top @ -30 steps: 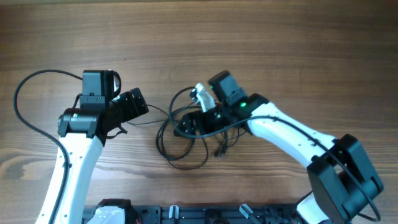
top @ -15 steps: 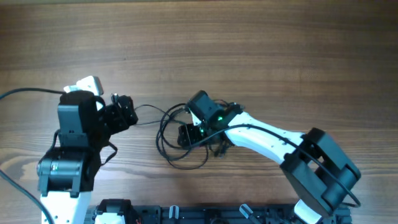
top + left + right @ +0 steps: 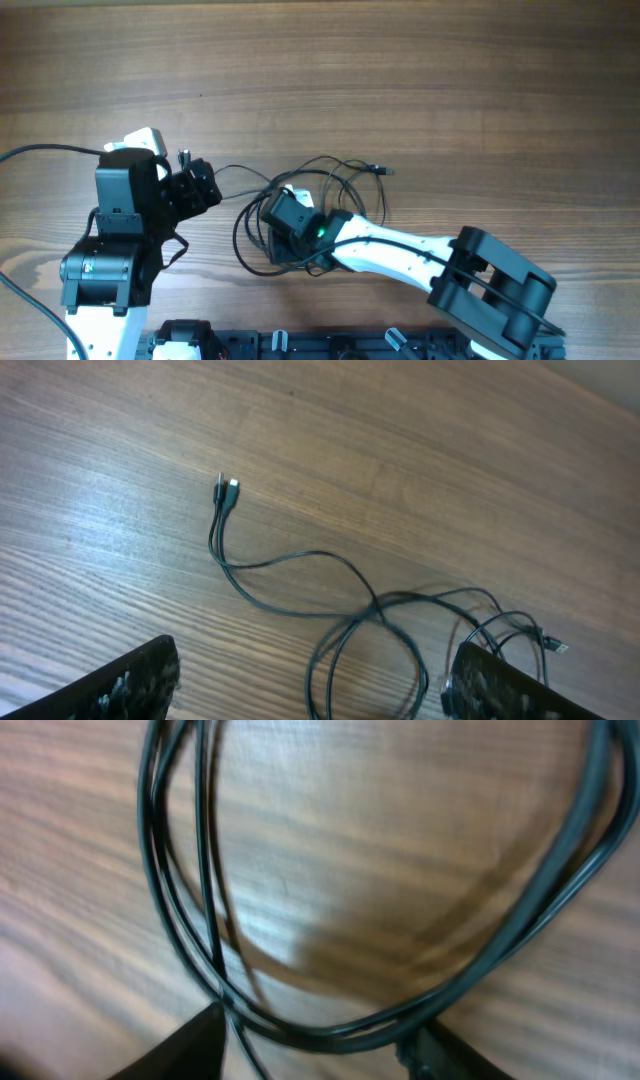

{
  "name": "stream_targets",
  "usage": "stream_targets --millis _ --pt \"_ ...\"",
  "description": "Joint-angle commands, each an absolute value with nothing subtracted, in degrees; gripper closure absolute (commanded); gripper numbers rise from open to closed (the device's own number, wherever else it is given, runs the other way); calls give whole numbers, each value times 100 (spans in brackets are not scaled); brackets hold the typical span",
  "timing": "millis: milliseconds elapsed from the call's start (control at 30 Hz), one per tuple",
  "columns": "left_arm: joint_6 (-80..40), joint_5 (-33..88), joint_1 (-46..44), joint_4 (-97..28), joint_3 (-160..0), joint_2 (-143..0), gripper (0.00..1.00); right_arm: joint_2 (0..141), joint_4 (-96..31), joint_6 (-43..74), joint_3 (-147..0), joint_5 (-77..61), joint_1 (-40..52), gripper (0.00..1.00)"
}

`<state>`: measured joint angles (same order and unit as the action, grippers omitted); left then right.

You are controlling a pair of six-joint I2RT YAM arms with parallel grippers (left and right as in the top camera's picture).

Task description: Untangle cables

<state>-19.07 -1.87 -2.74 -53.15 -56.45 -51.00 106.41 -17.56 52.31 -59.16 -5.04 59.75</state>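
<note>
Cables (image 3: 352, 163) partly beneath R arm (image 3: 390, 250)

- I find no words, labels, brand marks, numbers or signs that I can read in any of my three views.
</note>
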Motion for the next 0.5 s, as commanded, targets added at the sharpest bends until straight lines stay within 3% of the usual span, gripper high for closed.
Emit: stream_targets --millis 0,267,300,400,467 --pt "-1798 -268 -279 -5367 -5743 -5107 11 11115 -1566 5238 -5874 497 5977 46" --pt "-1798 -266 -279 -5428 -5743 -5107 11 11756 -958 5269 -5874 1094 5977 45" --pt "-1798 -266 -279 -5435 -5743 -5107 11 11754 -784 5269 -5876 1098 5977 49" --pt "-1798 -266 -279 -5435 -5743 -5107 10 11754 -421 5273 -5876 1092 5948 79" --pt "-1798 -268 -279 -5435 -5743 -5107 11 11754 -1 5312 -5876 1076 5916 81"
